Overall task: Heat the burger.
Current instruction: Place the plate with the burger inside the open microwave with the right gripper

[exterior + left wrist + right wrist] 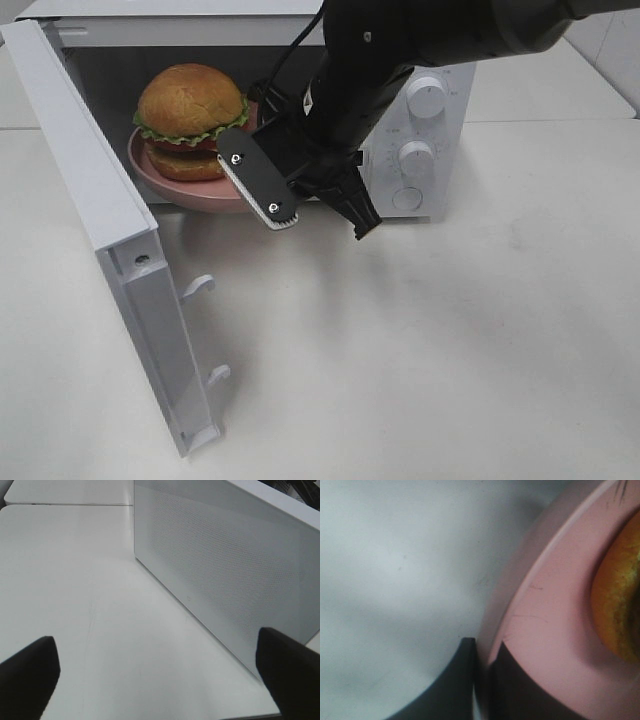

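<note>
The right end effector [482, 652] pinches the rim of the pink plate [190, 193] bearing the burger [190, 115], inside the open microwave [430, 135]. The left end effector [157, 660] gapes wide, empty.

A pink plate [180, 188] lies with its rim at the right tool [485, 647], in the mouth of a white microwave [450, 140] on the white desk [450, 350]. The microwave's open door [90, 190] stands just beside the left tool [155, 637]; round knobs [427, 97] sit on its front panel.
</note>
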You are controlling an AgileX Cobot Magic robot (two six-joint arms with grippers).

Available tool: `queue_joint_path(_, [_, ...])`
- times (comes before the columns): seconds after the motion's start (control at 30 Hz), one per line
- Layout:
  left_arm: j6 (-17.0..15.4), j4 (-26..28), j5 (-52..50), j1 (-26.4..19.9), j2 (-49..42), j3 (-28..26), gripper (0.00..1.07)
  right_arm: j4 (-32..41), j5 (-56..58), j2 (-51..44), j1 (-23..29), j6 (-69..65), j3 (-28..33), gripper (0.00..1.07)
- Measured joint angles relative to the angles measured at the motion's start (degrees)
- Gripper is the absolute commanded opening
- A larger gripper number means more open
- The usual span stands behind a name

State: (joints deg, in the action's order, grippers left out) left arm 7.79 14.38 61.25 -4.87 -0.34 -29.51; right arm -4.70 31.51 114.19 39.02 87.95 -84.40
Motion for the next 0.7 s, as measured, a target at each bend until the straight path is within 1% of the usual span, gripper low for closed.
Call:
queue_joint_path(0.07, [0.0,0.0,0.0,0.0,0.0,0.0,1.0,-0.4,0.0,0.7,0.0,-0.7,-0.7,0.0])
queue_joint_path(0.17, [0.0,0.0,0.0,0.0,0.0,0.0,1.0,-2.1,0.1,3.3,0.0,-2.6,-4.2,0.0])
queue_joint_path(0.23, [0.0,0.0,0.0,0.0,0.0,0.0,1.0,-2.3,0.1,4.1,0.0,-2.9,-5.1,0.0])
queue_joint_path(0.27, [0.0,0.0,0.0,0.0,0.0,0.0,1.0,-2.7,0.6,5.6,0.0,-3.8,-7.1,0.0])
queue_joint_path(0.3, [0.0,0.0,0.0,0.0,0.0,0.0,1.0,-2.7,0.6,5.6,0.0,-3.8,-7.1,0.0])
queue_joint_path(0.37, [0.0,0.0,0.0,0.0,0.0,0.0,1.0,-3.2,1.2,7.4,0.0,-5.3,-10.1,0.0])
queue_joint_path(0.4, [0.0,0.0,0.0,0.0,0.0,0.0,1.0,-3.2,1.2,7.4,0.0,-5.3,-10.1,0.0])
queue_joint_path(0.43, [0.0,0.0,0.0,0.0,0.0,0.0,1.0,-4.0,1.4,8.9,0.0,-6.2,-12.1,0.0])
queue_joint_path(0.5, [0.0,0.0,0.0,0.0,0.0,0.0,1.0,-4.3,1.6,9.7,0.0,-6.8,-13.0,0.0])
queue_joint_path(0.53, [0.0,0.0,0.0,0.0,0.0,0.0,1.0,-4.5,2.0,11.3,0.0,-8.0,-15.3,0.0])
queue_joint_path(0.6, [0.0,0.0,0.0,0.0,0.0,0.0,1.0,-4.5,2.1,11.9,0.0,-8.6,-16.4,0.0])
queue_joint_path(0.63, [0.0,0.0,0.0,0.0,0.0,0.0,1.0,-4.6,2.2,13.3,0.0,-9.5,-18.7,0.0])
queue_joint_path(0.67, [0.0,0.0,0.0,0.0,0.0,0.0,1.0,-4.6,2.2,13.3,0.0,-9.5,-18.7,0.0])
queue_joint_path(0.7, [0.0,0.0,0.0,0.0,0.0,0.0,1.0,-4.9,2.2,14.8,0.0,-10.3,-20.8,0.0])
